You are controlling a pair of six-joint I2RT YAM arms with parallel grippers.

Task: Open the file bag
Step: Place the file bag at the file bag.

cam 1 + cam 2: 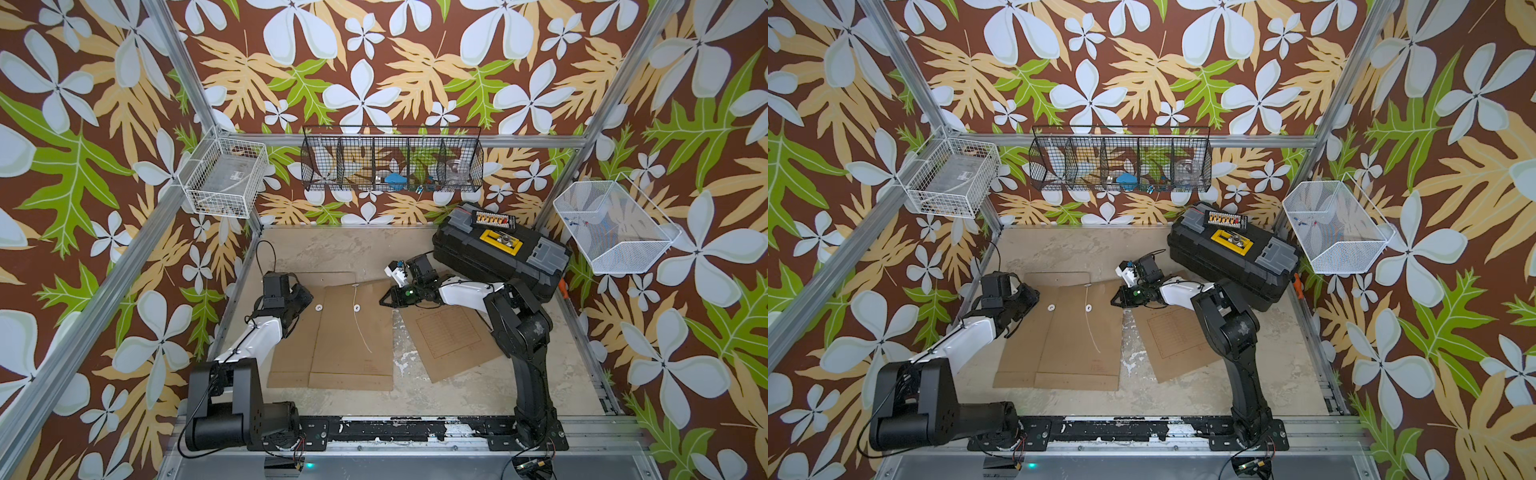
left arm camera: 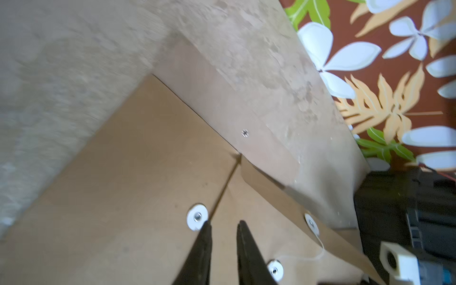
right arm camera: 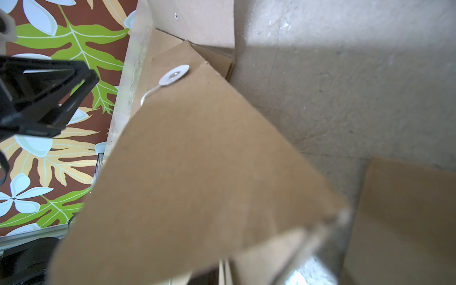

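**Three kraft file bags on the table, both grippers at the middle one**

The worn table (image 1: 415,253) carries the middle file bag (image 1: 353,345), which lies flat between the two arms. A black toolbox (image 1: 498,253) stands askew beyond the bag's far right corner. On the wall past its far edge hangs a black wire basket (image 1: 392,166).

The left file bag (image 1: 291,353) is tucked partly under its left edge. The right file bag (image 1: 453,340) lies apart off its right edge, with the right arm over it.

The right gripper (image 1: 384,300) sits at the bag's far right corner. Its wrist view is filled with blurred brown paper rising toward the lens, and I cannot tell how its jaws stand.

In both top views the left wrist hides the left gripper (image 2: 223,229). Only its own camera shows the fingers narrowly apart with nothing between them, over the bag's left edge, one tip beside a white disc (image 2: 197,217).

A loose string (image 1: 361,328) trails down the bag's face.
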